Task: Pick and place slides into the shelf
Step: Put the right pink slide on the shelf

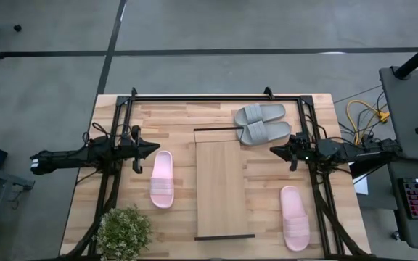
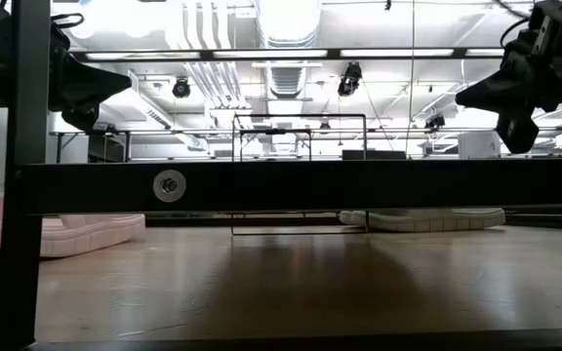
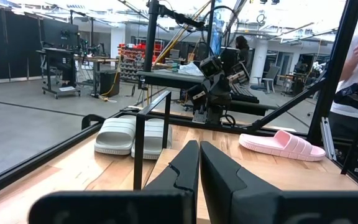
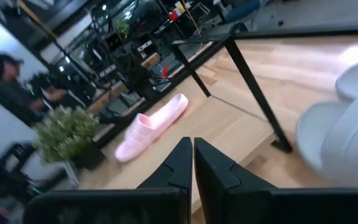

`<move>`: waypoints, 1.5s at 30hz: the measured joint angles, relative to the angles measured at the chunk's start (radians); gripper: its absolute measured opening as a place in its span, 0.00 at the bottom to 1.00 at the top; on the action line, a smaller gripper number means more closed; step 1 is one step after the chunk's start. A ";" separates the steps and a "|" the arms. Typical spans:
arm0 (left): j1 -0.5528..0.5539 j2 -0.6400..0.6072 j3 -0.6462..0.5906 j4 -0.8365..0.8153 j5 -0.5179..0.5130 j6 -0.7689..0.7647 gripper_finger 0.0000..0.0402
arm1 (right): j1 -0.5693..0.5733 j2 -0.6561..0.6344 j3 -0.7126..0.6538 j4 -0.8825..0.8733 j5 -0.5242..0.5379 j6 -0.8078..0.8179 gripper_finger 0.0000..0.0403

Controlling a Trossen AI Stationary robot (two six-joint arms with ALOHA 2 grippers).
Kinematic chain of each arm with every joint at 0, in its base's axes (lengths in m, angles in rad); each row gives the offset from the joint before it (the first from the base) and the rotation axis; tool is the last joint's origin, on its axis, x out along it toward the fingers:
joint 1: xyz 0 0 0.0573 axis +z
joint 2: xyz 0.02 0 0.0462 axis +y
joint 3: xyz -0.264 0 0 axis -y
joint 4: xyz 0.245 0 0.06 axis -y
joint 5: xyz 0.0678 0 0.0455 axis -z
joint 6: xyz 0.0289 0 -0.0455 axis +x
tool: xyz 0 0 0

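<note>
The shelf (image 1: 221, 183), a long light-wood board with black wire ends, lies in the table's middle. The grey pair (image 1: 263, 123) lies flat side by side on the table just beyond the shelf's far right corner. One pink slide (image 1: 162, 179) lies left of the shelf, the other (image 1: 294, 217) near the table's near right corner. My left gripper (image 1: 156, 147) hovers shut above the table, just left of the left pink slide's far end. My right gripper (image 1: 272, 150) hovers shut close to the grey pair's near side.
A small potted plant (image 1: 124, 232) stands at the table's near left corner. A black frame (image 1: 216, 97) runs along the far edge and both sides. Bare planks lie between the shelf and each pink slide. A person (image 4: 8, 74) shows beyond the table.
</note>
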 joint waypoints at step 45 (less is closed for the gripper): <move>0.000 0.000 0.000 0.008 -0.010 -0.970 0.00 | 0.000 0.000 0.000 0.028 0.056 0.568 0.02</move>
